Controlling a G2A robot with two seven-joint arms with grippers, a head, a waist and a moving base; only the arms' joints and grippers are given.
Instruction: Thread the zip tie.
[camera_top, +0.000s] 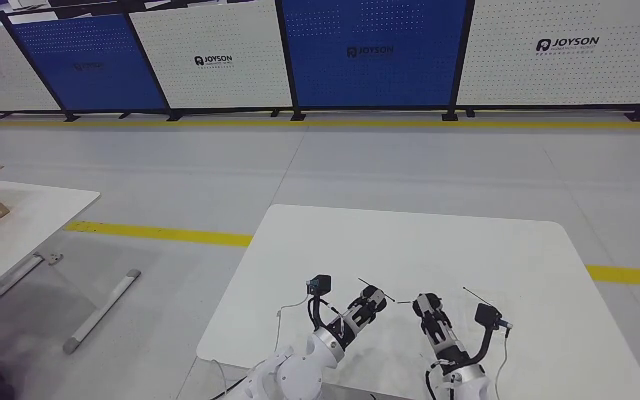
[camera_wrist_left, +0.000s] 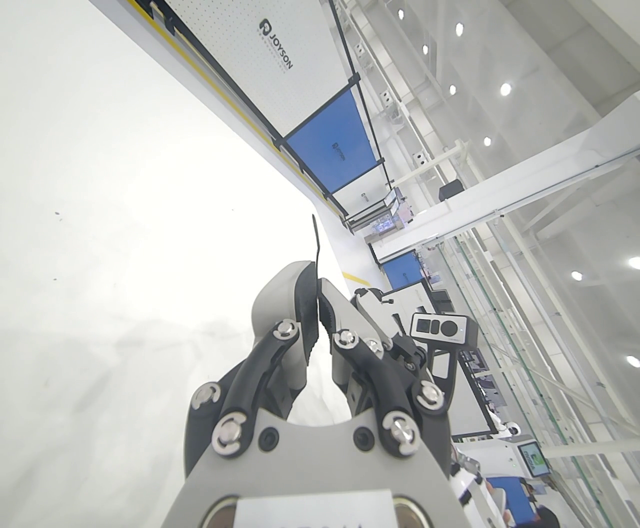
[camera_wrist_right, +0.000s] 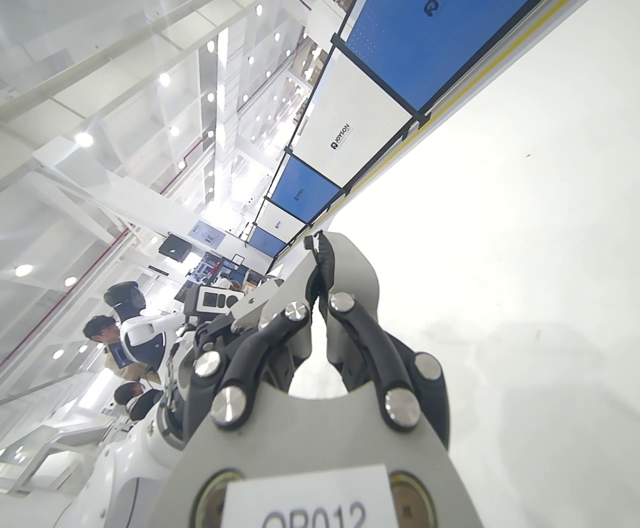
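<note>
Left gripper (camera_top: 373, 295) and right gripper (camera_top: 424, 302) sit nearly tip to tip over the white table (camera_top: 400, 235), blue and white partition panels (camera_top: 370, 50) way behind. Left wrist cam: fingers pinched closed on the zip tie (camera_wrist_left: 316, 242), thin end poking straight past the tips. Right wrist cam: clamped too, on what looks like the tie's head (camera_wrist_right: 311, 243), so that thin end probably needs lining up end-on.

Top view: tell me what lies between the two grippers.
In the top view, a thin black strip, likely the zip tie, bridges the gap between left gripper and right gripper.
</note>
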